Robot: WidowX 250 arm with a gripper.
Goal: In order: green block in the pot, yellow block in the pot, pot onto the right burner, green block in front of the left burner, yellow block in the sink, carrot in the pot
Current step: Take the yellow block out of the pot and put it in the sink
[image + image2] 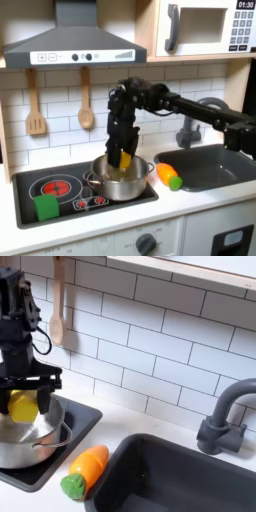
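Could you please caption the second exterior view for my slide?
Gripper lifts yellow block above pot; carrot beside sink.

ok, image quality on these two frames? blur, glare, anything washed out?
First exterior view: soft and low-res throughout, the gripper smears into the yellow block; mild glare on the pot rim. Second exterior view: sharper, the carrot reads clearly, the sink basin stays dark.
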